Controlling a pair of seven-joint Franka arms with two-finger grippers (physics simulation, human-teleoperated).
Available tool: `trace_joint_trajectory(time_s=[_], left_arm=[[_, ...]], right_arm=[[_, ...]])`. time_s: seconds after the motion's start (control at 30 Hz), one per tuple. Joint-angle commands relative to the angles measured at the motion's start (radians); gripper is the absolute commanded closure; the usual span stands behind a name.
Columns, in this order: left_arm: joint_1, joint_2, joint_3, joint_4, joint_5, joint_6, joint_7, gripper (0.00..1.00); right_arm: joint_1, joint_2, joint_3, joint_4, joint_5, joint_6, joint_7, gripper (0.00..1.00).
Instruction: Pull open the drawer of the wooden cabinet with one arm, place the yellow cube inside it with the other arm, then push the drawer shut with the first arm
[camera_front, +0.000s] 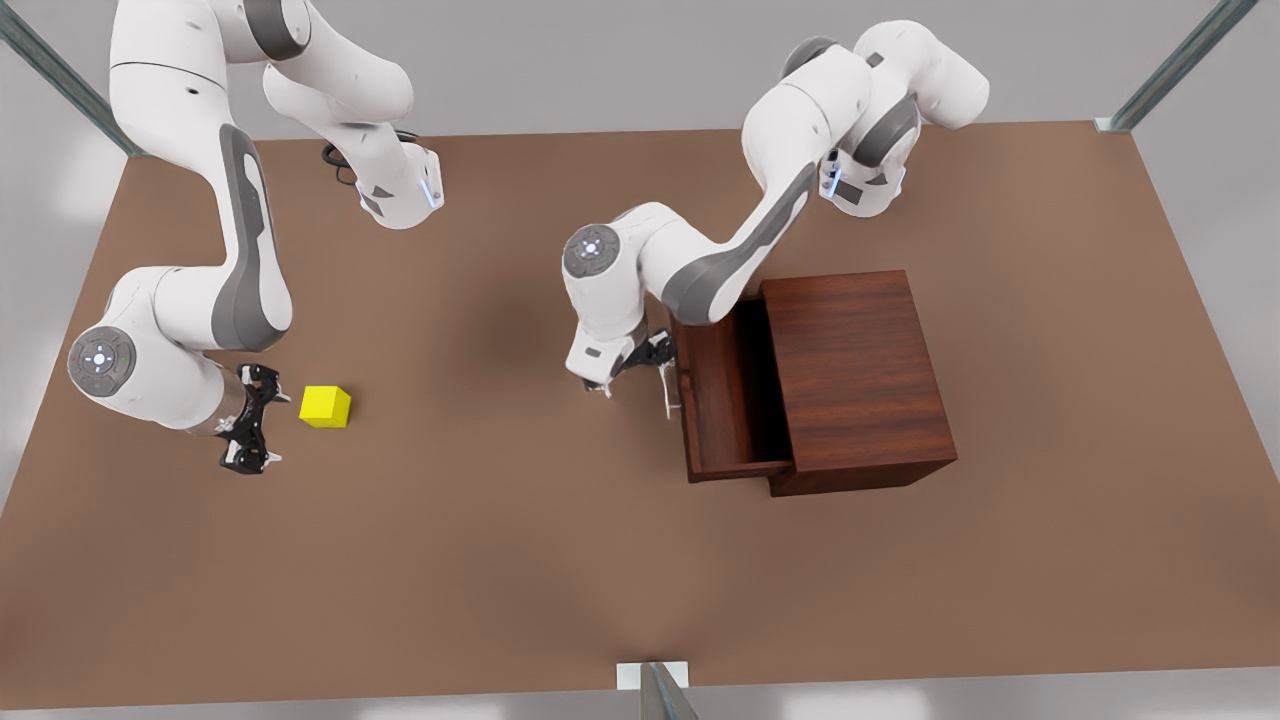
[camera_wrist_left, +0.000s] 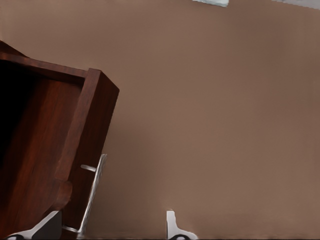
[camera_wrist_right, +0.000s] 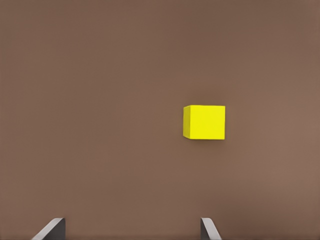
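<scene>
In the front view, the wooden cabinet (camera_front: 860, 380) sits right of centre on the brown table (camera_front: 500, 560), and the drawer (camera_front: 725, 400) already stands pulled out toward the picture's left, its inside dark and empty. The left gripper (camera_front: 650, 368) is at the drawer's front panel, next to the silver handle (camera_front: 668, 390); whether it grips the bar cannot be told from here. At the lower left of the frame the yellow cube (camera_front: 325, 406) rests on the table, with the right gripper (camera_front: 252, 420) just beside it on the picture's left, fingers spread and not touching it.

In the left wrist view, the drawer (camera_wrist_left: 55, 150) fills the left side of the frame and the handle (camera_wrist_left: 92, 192) runs down toward the bottom edge. The two fingertips (camera_wrist_left: 172, 227) at the bottom stand wide apart; one lies by the handle's lower end, the other over bare table, so the pincer looks open and holds nothing.

In the right wrist view, the cube (camera_wrist_right: 204, 122) lies right of centre, well clear of the fingertips (camera_wrist_right: 207, 230) at the bottom edge, which are spread wide.

Judged from this, the opening looks done. The cube's pickup, its placing inside and the closing push are all left.
</scene>
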Motion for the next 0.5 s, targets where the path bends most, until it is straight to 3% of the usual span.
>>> trace_joint_trajectory(time_s=[0.0, 0.07, 0.13, 0.2, 0.27, 0.4, 0.47], left_arm=[[-0.01, -0.031, -0.003, 0.02, 0.0, -0.154, -0.046, 0.0], [0.076, -0.109, -0.004, 0.015, -0.009, -0.33, 0.153, 0.0], [0.439, -0.278, -0.004, -0.049, -0.149, -0.501, 0.778, 0.0], [0.731, -0.297, -0.004, -0.11, -0.289, -0.458, 1.173, 0.0], [0.785, -0.657, 0.025, -0.787, -0.29, 0.11, 1.221, 0.0], [0.771, -0.586, 0.026, -0.634, -0.283, 0.015, 1.184, 0.0], [0.761, -0.571, 0.023, -0.646, -0.275, 0.013, 1.187, 0.0]], right_arm=[[0.0, -0.001, 0.0, -0.001, 0.019, 0.005, 0.009, 0.0], [-0.004, -0.004, -0.001, -0.02, 0.03, 0.011, 0.009, 0.0], [-0.006, -0.148, 0.0, -0.274, 0.054, 0.229, -0.001, 0.0], [-0.007, -0.246, -0.005, -0.45, 0.057, 0.379, -0.004, 0.0], [-0.009, -0.263, -0.005, -0.52, 0.056, 0.447, 0.001, 0.0], [-0.012, -0.234, -0.006, -0.558, 0.051, 0.556, 0.002, 0.0], [-0.02, -0.199, -0.006, -0.561, 0.045, 0.599, 0.002, 0.0]])
